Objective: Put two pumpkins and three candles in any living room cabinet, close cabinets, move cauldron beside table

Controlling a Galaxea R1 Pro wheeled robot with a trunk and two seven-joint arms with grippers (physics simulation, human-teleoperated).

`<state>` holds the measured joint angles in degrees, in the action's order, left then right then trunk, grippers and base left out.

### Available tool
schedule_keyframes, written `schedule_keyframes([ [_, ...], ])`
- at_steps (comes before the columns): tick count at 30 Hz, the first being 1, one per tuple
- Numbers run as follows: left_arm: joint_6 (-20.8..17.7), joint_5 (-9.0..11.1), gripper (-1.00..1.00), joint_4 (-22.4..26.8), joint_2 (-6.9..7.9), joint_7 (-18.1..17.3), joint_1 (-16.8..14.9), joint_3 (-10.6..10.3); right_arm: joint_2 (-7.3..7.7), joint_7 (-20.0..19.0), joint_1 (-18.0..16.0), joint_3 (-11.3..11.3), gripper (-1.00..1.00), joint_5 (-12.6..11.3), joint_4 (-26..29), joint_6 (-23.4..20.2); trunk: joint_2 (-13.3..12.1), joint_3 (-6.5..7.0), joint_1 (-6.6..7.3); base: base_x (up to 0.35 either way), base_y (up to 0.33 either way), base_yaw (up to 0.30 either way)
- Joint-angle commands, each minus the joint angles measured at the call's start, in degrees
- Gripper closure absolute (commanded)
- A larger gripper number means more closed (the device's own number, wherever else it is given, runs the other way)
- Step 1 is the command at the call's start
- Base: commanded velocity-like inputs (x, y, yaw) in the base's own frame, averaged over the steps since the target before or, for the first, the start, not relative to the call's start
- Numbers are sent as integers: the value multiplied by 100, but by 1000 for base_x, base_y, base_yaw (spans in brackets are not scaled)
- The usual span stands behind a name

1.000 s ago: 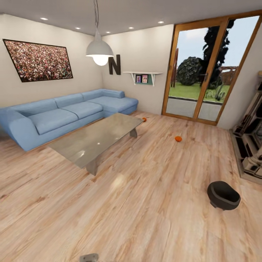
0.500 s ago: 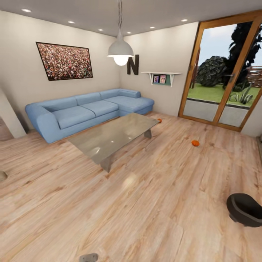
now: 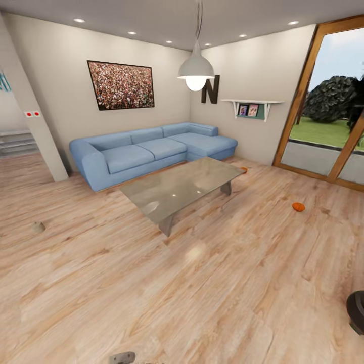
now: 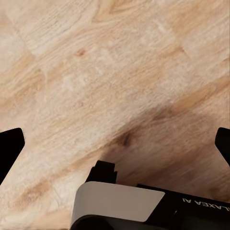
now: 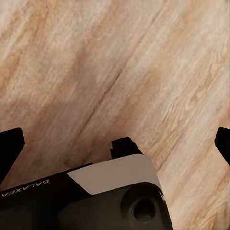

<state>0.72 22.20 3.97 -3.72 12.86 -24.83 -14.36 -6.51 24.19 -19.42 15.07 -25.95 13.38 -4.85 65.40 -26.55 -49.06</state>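
Observation:
Two orange pumpkins lie on the wood floor: one (image 3: 298,206) to the right of the glass table (image 3: 182,188), the other (image 3: 244,170) past the table's far end near the sofa. A small grey-beige candle (image 3: 38,227) stands on the floor at the left. The black cauldron (image 3: 357,311) is cut by the right edge of the head view. In the wrist views my left gripper (image 4: 115,148) and right gripper (image 5: 115,148) hang open over bare floor, with nothing between their fingers.
A blue corner sofa (image 3: 146,151) runs along the far wall behind the table. A white pillar (image 3: 30,111) stands at the left, a glass patio door (image 3: 328,126) at the right. Wide open floor stretches between me and the table.
The camera has turned left, so the whole picture has slid right. The candle and pillar have come into view and the cauldron has slid to the right edge. Nothing itself moved.

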Motion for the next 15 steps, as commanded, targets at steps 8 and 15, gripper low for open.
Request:
schedule_keyframes([
  [8,1,56,-100,-2,10,24,-4,-17,8,42,0,318,-100,-22,16,-36,4,-27,0,0,0,291],
  [15,-9,66,-100,-2,30,15,-4,-8,9,42,0,491,-100,-24,16,-25,4,-50,0,0,0,287],
])
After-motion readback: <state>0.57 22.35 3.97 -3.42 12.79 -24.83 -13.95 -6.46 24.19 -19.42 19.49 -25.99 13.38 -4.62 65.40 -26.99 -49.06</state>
